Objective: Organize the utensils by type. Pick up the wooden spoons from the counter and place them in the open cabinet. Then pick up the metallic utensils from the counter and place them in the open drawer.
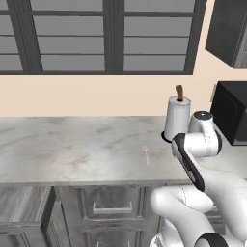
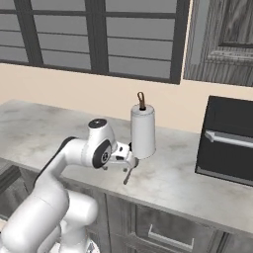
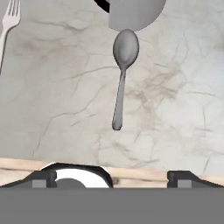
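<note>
Spoon: lies on worktop, bowl toward paper roll. Fork: hand view shows tines. End effector: released, above spoon.

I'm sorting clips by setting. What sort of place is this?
A rendered kitchen, most likely: a marbled stone counter over grey drawer fronts, a paper towel roll and a metal spoon lying on the counter.

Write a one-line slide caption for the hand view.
Open gripper hovers over the counter, above a grey spoon lying flat, a silver fork off to one side.
</note>
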